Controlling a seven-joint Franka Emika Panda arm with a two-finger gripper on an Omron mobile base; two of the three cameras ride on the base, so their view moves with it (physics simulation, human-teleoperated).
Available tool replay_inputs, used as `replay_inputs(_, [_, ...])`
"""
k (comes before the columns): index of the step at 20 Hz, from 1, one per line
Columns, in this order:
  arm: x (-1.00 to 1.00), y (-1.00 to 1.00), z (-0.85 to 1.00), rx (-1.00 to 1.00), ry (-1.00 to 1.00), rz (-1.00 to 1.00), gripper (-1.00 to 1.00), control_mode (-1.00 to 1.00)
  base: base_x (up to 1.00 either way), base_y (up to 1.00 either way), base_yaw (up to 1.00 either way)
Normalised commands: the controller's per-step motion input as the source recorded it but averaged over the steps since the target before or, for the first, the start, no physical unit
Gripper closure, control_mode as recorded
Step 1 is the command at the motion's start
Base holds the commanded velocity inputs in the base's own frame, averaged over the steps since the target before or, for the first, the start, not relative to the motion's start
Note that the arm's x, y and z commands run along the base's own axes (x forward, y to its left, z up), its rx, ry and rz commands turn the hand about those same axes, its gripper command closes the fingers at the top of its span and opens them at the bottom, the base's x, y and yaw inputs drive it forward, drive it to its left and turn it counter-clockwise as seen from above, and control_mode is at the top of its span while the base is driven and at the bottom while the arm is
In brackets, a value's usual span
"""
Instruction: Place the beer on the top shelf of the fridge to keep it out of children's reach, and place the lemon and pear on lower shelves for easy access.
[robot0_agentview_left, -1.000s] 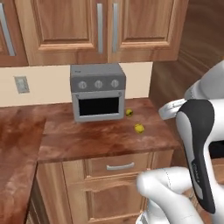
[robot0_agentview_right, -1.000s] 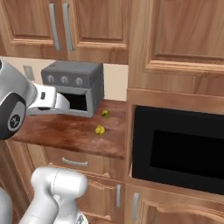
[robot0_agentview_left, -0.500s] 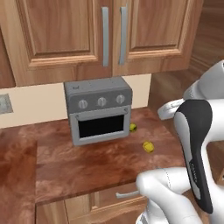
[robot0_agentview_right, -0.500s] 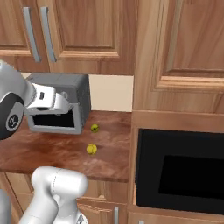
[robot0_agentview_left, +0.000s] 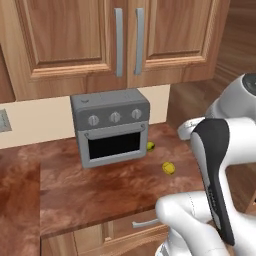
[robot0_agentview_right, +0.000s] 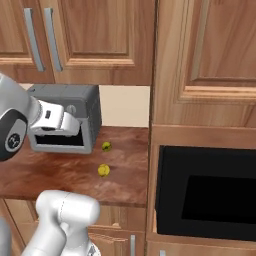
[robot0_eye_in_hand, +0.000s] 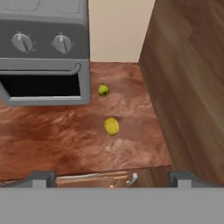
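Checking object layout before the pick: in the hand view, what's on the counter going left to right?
Toaster oven → pear → lemon → wooden cabinet side. The pear and lemon nearly line up; the pear sits slightly left and farther back, close to the oven's corner.

Reddish-brown mottled stone look with a soft sheen on the countertop (robot0_agentview_left: 100, 192); warm, smooth wood grain on the upper cabinet doors (robot0_agentview_left: 65, 40), with brushed-metal bar handles (robot0_agentview_left: 118, 42). Matt grey metal on the toaster oven (robot0_agentview_left: 111, 127), dark glassy window in its door, dull silver knobs above. Bright yellow, slightly glossy skin on the lemon (robot0_eye_in_hand: 112, 126); greener, duller skin on the pear (robot0_eye_in_hand: 103, 90) at its 12 o'clock; darker wood panel (robot0_eye_in_hand: 188, 78) at 3 o'clock.
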Motion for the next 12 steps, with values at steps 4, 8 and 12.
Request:
replay_inputs(4, [0.05, -0.01, -0.57, -0.01, 0.00, -0.11, -1.00, -1.00, 0.00, 0.00, 0.00])
replay_inputs(8, [0.07, -0.18, -0.58, 0.00, 0.01, -0.02, -1.00, -1.00, 0.00, 0.00, 0.00])
replay_inputs(12, [0.00, -0.13, -0.57, 0.00, 0.08, 0.00, -1.00, -1.00, 0.00, 0.00, 0.00])
